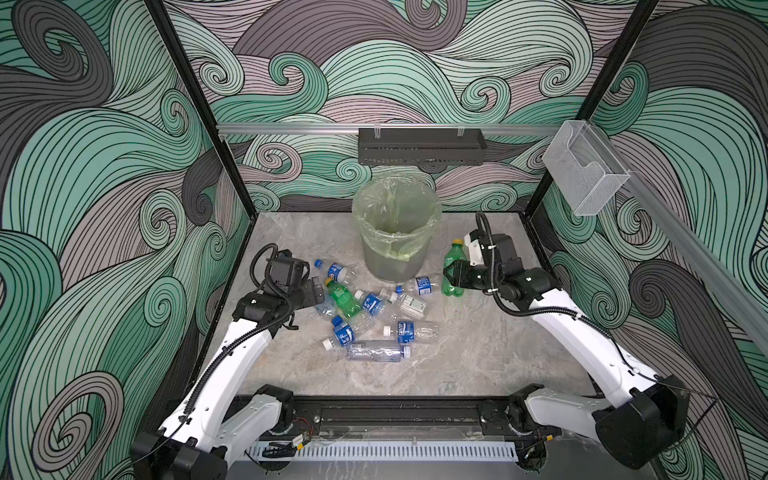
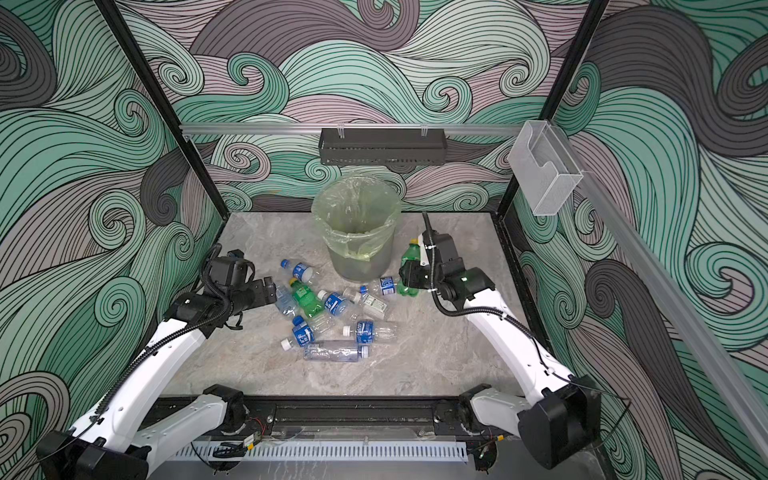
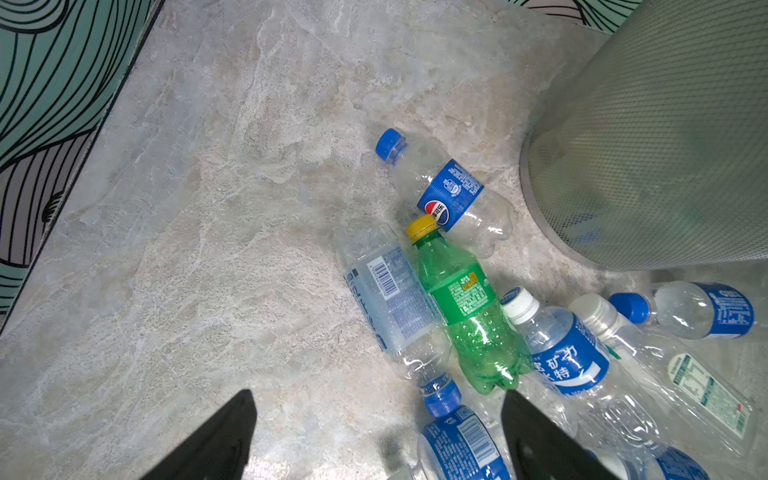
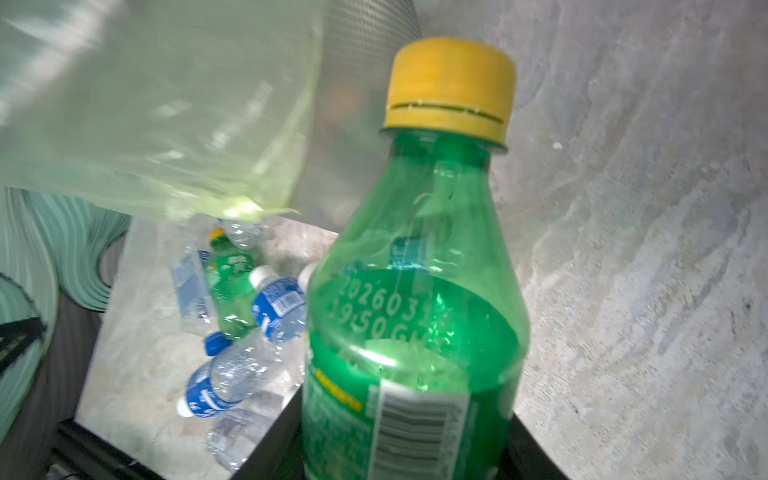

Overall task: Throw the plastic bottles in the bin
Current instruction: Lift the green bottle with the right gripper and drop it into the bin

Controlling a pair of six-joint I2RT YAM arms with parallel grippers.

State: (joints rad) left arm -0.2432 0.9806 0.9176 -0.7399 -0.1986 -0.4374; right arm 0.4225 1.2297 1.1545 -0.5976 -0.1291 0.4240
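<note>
Two green bottles (image 1: 344,298) show near one bin (image 1: 392,266).

Your top views: mounted high above 6 o'clock edge, facing down toward 12, distant; both cover whole table (image 1: 478,365), bin (image 1: 390,266) at 12. Your left wrist view: low, close over bottle pile (image 3: 465,307). Your right wrist view: nearest, green bottle (image 4: 415,311) fills frame; pile, bin shared by all four.
</note>
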